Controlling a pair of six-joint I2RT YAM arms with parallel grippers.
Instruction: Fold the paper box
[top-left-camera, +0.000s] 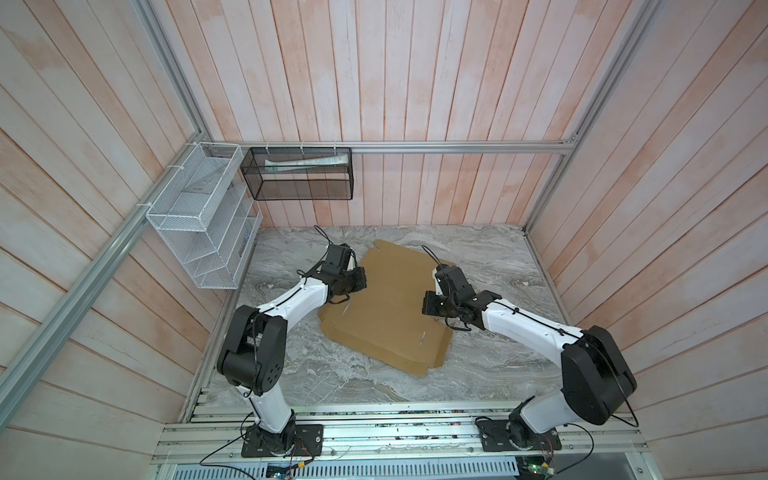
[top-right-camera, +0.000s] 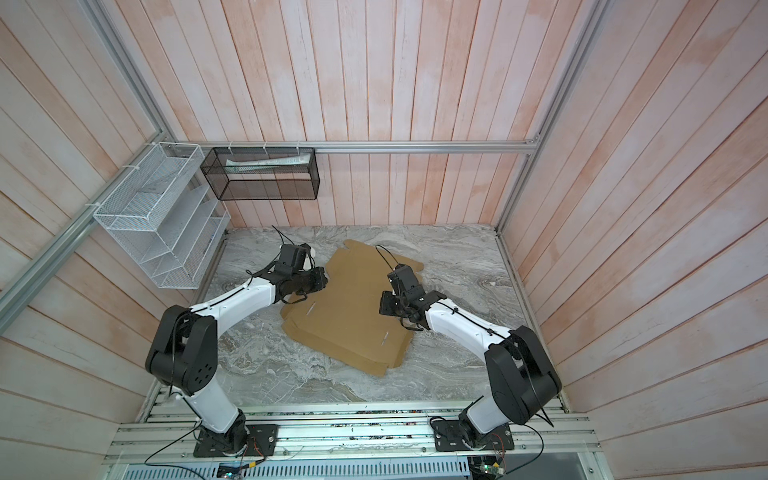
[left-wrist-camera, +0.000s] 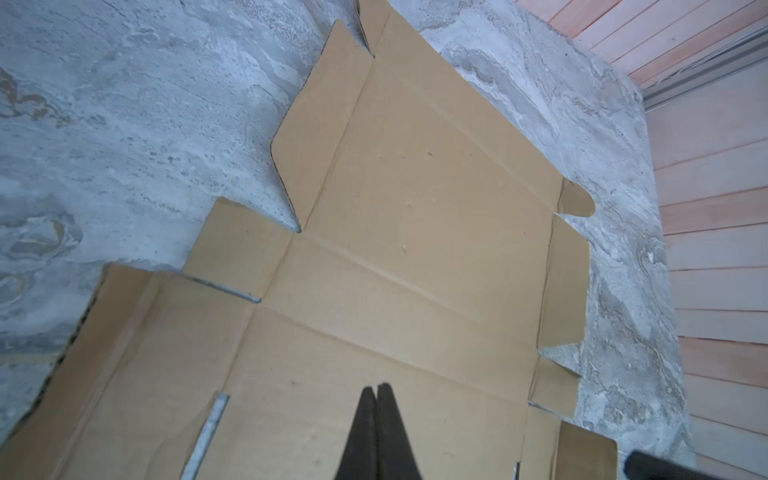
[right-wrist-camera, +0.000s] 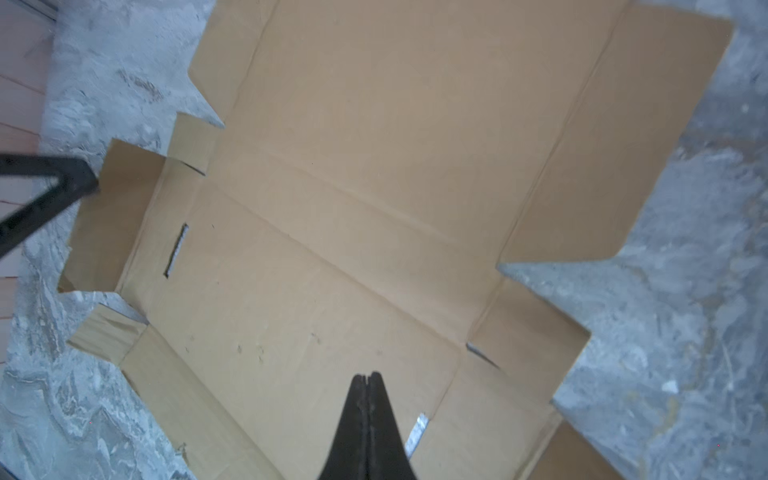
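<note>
Marble tabletop (top-left-camera: 478, 374), paper box (top-left-camera: 386, 307) flat at centre, unfolded.
No wall formed; all folding outstanding. Left gripper (left-wrist-camera: 376, 388) and right gripper (right-wrist-camera: 365, 376) closed, empty, poised over the sheet.

In both top views the light is bright, even and soft, coming from above. My arms lay only faint, blurred shadows on the surface (top-left-camera: 374, 386) and beside the paper box (top-left-camera: 390, 307). The wide lens bends and splays the wall planks (top-left-camera: 83, 104) toward the edges. My wrist views are dimmer, with a cool bluish cast and smeared detail. My left tool (left-wrist-camera: 376, 388) and right tool (right-wrist-camera: 366, 376) show as dark, unfocused silhouettes.
</note>
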